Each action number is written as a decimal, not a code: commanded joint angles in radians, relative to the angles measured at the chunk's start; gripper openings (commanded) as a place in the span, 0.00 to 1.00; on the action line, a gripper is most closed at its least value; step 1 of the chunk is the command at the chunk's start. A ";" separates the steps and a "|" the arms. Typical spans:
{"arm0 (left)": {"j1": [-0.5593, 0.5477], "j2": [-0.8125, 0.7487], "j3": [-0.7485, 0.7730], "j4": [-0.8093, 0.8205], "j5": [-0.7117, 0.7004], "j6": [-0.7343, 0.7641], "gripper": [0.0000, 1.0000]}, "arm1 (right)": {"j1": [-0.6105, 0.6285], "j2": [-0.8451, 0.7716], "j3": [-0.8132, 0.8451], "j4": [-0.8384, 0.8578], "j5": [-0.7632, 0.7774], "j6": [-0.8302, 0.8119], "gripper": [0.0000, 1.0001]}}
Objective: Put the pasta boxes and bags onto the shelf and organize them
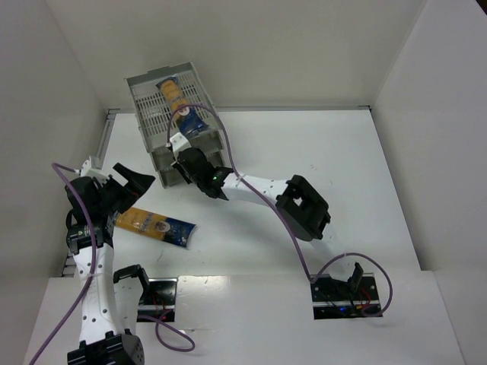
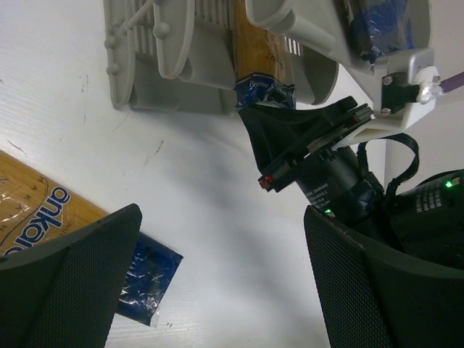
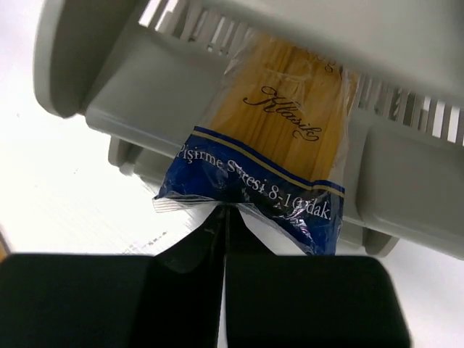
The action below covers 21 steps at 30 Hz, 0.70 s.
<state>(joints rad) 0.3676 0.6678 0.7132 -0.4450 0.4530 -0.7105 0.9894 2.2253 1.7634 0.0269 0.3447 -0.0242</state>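
Observation:
The grey shelf stands at the far left of the table. One pasta packet lies on its top tray. A second packet lies in a lower tier with its blue end sticking out at the front. My right gripper is shut, and its tips touch that blue end. It is hidden in the top view. A third packet lies flat on the table. My left gripper is open and empty above its left part. In the left wrist view the packet lies beside the left finger.
White walls close in the table on the left, back and right. The right arm stretches across the middle towards the shelf, with a purple cable looping along it. The arm bases sit at the near edge.

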 commanded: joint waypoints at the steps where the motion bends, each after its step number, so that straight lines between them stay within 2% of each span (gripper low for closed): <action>1: -0.002 -0.011 0.035 0.006 -0.017 0.011 1.00 | -0.008 -0.025 0.091 0.088 0.031 0.006 0.00; 2: -0.002 -0.011 0.045 -0.004 -0.017 0.022 1.00 | -0.008 -0.045 0.091 0.071 0.007 0.006 0.06; 3: -0.002 -0.011 0.045 -0.004 -0.017 0.022 1.00 | 0.003 -0.097 0.079 0.027 -0.031 -0.006 0.18; 4: -0.002 -0.011 0.045 -0.004 -0.026 0.022 1.00 | 0.003 -0.130 0.068 -0.001 -0.083 -0.020 0.63; 6: -0.002 -0.020 0.045 -0.015 -0.036 0.022 1.00 | 0.015 -0.243 0.001 -0.053 -0.237 -0.057 0.83; 7: -0.002 -0.020 0.045 -0.015 -0.056 0.022 1.00 | 0.015 -0.284 -0.028 -0.103 -0.287 -0.071 0.97; 8: -0.002 -0.020 0.045 -0.043 -0.065 0.022 1.00 | 0.025 -0.323 -0.059 -0.129 -0.385 -0.086 1.00; 10: -0.002 -0.030 0.045 -0.086 -0.074 -0.009 1.00 | 0.025 -0.430 -0.160 -0.203 -0.452 -0.122 1.00; 11: -0.002 -0.030 0.011 -0.127 -0.030 -0.029 1.00 | 0.025 -0.464 -0.198 -0.214 -0.463 -0.131 1.00; 13: -0.022 -0.016 -0.029 -0.161 0.019 -0.079 1.00 | 0.025 -0.548 -0.315 -0.223 -0.431 -0.149 1.00; 17: -0.055 0.119 0.000 -0.251 -0.051 -0.093 1.00 | 0.025 -0.637 -0.453 -0.197 -0.282 -0.158 1.00; 21: -0.098 0.236 0.054 -0.354 -0.225 -0.095 1.00 | 0.025 -0.671 -0.551 -0.159 -0.144 -0.149 1.00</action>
<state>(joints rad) 0.2874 0.8516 0.7116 -0.6876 0.3496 -0.7822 1.0103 1.5593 1.2800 -0.1368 0.0795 -0.1558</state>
